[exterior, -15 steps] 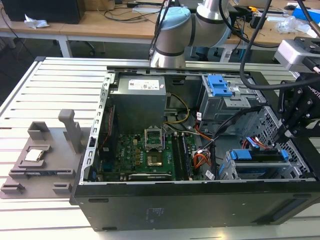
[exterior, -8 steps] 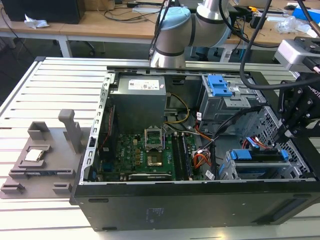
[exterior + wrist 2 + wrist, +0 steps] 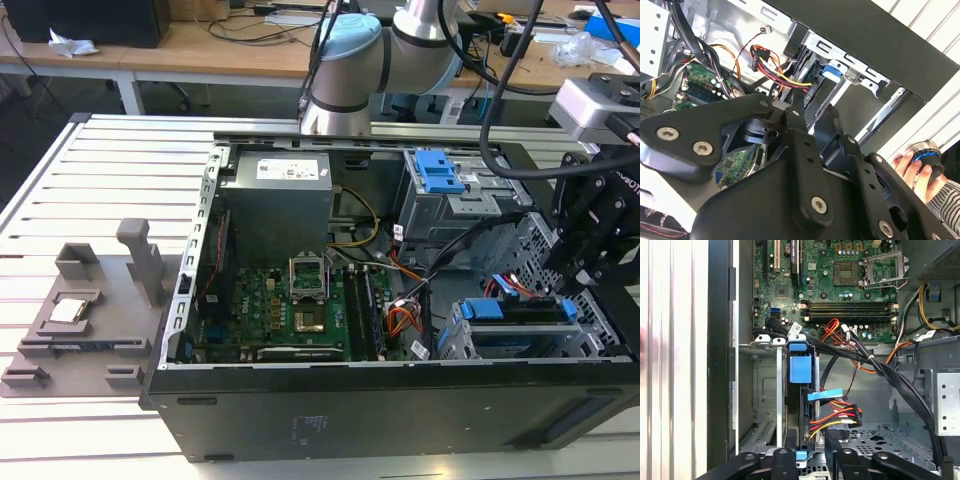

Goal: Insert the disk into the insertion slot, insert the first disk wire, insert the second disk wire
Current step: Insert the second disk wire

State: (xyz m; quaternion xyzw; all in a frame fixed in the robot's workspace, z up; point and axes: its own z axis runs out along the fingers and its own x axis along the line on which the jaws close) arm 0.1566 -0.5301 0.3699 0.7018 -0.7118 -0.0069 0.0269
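One gripper [image 3: 578, 285] above seemingly seated disk [image 3: 520, 312].

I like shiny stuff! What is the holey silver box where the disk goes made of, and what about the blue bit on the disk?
The insertion slot looks like thin bare sheet metal: silvery grey, dull shine, with punched holes and folded edges. The blue frame of the disk looks like moulded plastic: one even bright colour, smooth and slightly glossy, with rounded corners. Both are judged by looks only.
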